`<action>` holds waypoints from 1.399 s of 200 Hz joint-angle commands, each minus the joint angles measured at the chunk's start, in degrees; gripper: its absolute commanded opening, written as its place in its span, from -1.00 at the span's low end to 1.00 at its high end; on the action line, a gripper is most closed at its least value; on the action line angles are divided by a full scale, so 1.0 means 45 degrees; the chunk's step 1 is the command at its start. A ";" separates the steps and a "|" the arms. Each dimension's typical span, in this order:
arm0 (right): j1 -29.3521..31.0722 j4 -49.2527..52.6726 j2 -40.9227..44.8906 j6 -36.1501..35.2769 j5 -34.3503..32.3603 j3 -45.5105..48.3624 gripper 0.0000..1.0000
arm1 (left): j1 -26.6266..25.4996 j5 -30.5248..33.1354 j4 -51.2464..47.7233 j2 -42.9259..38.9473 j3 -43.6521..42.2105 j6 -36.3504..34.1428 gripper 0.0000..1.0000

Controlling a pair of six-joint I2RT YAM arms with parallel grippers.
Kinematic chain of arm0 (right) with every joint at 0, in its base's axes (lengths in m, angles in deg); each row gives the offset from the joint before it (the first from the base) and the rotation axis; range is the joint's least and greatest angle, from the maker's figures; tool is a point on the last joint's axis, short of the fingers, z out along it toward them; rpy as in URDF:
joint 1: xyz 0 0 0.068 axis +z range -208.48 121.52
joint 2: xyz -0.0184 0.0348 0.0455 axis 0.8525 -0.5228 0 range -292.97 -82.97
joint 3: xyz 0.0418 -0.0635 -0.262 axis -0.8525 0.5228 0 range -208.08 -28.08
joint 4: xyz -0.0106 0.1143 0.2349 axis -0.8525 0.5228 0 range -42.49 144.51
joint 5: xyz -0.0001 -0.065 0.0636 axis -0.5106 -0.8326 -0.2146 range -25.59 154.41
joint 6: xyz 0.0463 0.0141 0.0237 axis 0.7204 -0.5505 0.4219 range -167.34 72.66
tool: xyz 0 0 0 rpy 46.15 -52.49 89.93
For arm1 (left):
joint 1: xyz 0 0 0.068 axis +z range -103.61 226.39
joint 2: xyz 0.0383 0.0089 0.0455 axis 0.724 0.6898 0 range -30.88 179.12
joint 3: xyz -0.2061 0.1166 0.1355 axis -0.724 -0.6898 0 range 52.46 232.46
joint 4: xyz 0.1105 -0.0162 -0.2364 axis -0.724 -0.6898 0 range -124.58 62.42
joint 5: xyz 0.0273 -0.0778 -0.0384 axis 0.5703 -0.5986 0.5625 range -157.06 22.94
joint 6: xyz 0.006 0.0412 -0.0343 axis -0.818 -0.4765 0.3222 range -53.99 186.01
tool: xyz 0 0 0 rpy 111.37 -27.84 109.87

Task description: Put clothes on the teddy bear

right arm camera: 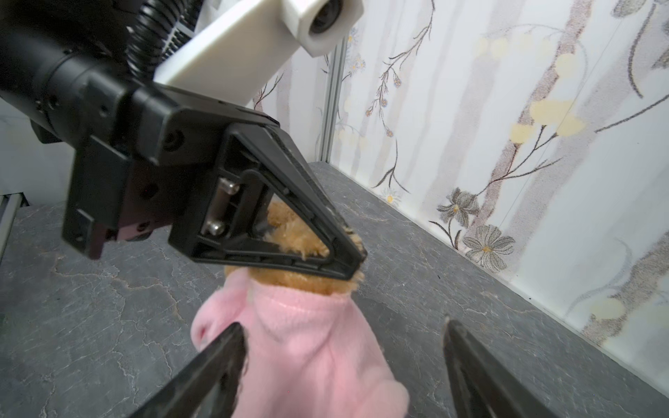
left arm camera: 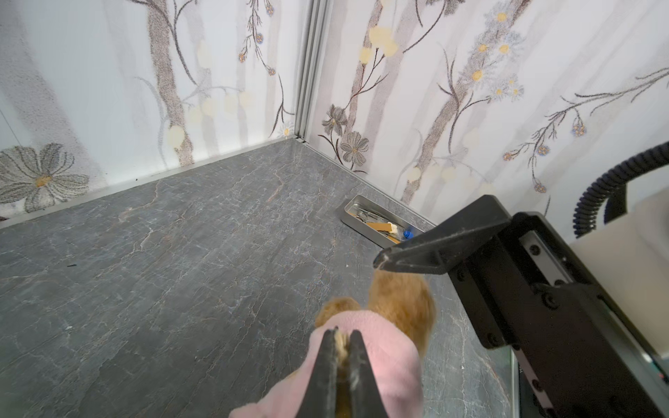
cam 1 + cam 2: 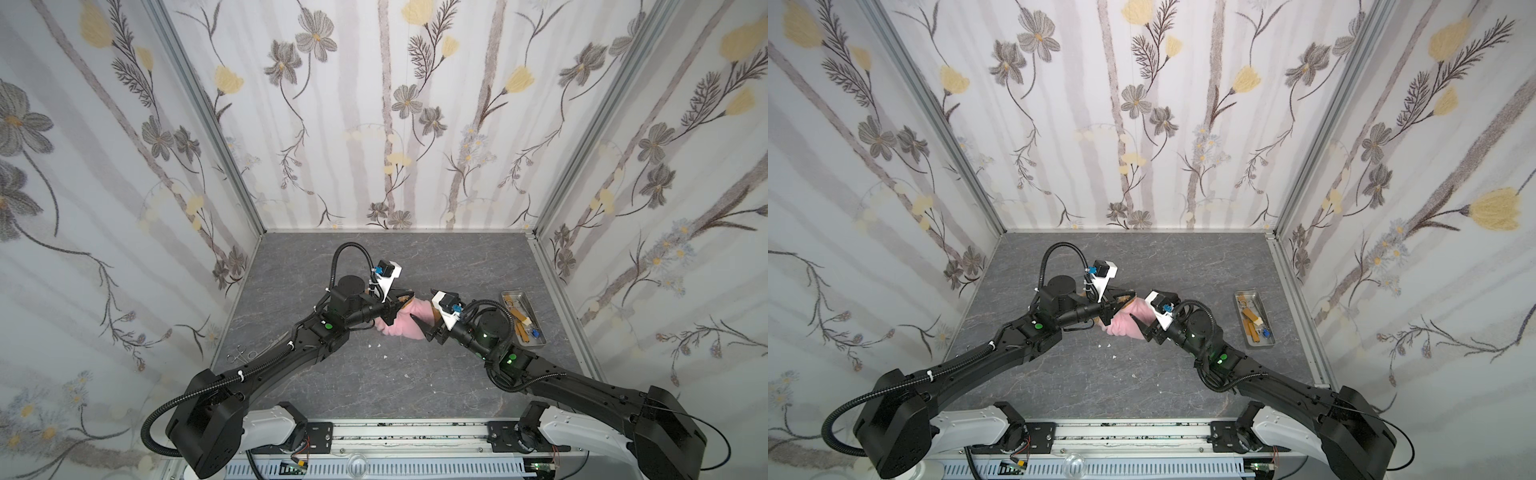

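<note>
In the left pincer (image 2: 343,334), clamped tight, is the teddy bear (image 2: 402,304).

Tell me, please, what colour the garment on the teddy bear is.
Pale pink; the garment shows best in the right wrist view, over the teddy bear.

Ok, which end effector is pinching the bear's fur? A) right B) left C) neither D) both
B: the left end effector is shut on a tuft of the bear, while the right end effector stands open with the hoodie between its jaws.
</note>
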 commanded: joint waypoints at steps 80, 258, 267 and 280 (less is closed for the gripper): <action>0.0685 -0.1705 -0.0304 0.1225 -0.0491 0.0500 0.61 | -0.0364 0.0677 0.0884 0.0103 0.0264 0.0788 -1.00; 0.0582 -0.4678 -0.3859 0.1394 -0.2897 0.1693 -0.03 | -0.0473 0.1002 0.0886 -0.0490 0.0616 0.1963 -1.00; 0.0567 -0.4538 -0.3519 0.1309 -0.2825 0.1751 0.00 | -0.0466 0.1120 0.0871 -0.0437 0.0586 0.1984 -1.00; 0.0553 -0.4228 -0.2890 0.1154 -0.2650 0.1721 0.08 | -0.0463 0.1263 0.0866 -0.0353 0.0492 0.1950 -1.00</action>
